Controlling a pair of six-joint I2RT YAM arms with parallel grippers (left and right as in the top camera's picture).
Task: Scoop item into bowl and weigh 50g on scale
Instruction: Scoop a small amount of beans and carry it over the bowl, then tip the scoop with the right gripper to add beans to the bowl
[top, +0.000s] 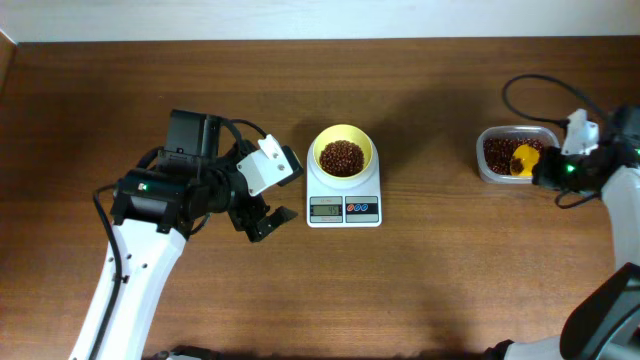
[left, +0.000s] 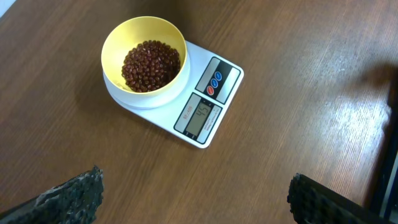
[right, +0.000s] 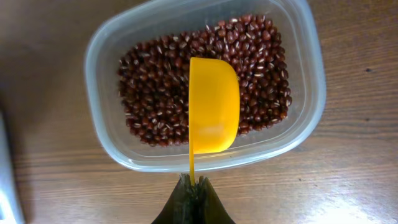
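Beans (top: 341, 157), small, oval, dark red-brown, some with a pale fleck: we record two lots.

Lot one: a low round heap with no long axis, lying in the pale yellow bowl (top: 358, 138). The bowl stands upright on the far part of the white scale (top: 344, 190), mid-surface. The scale's grey display (left: 198, 117) and its red and blue buttons (left: 215, 83) face the near edge of the wooden surface (top: 420, 290). We read the display as 45, though the digits are faint.

Lot two: a wider bed in the clear tub (right: 102, 56), well apart to the right, stretched along the tub's long axis.

Yellow scoop (right: 213, 106): its long axis crosses the tub's, cup over the beans and thin handle toward the right tool (right: 194, 198), which is clamped on the handle's end. We cannot tell whether the cup touches the beans.

Left tool (left: 196, 202): fingers (left: 74, 193) spread wide with nothing between them, hovering just left of the scale and aimed toward it.

Black cable (top: 520, 82): looped beyond the tub.
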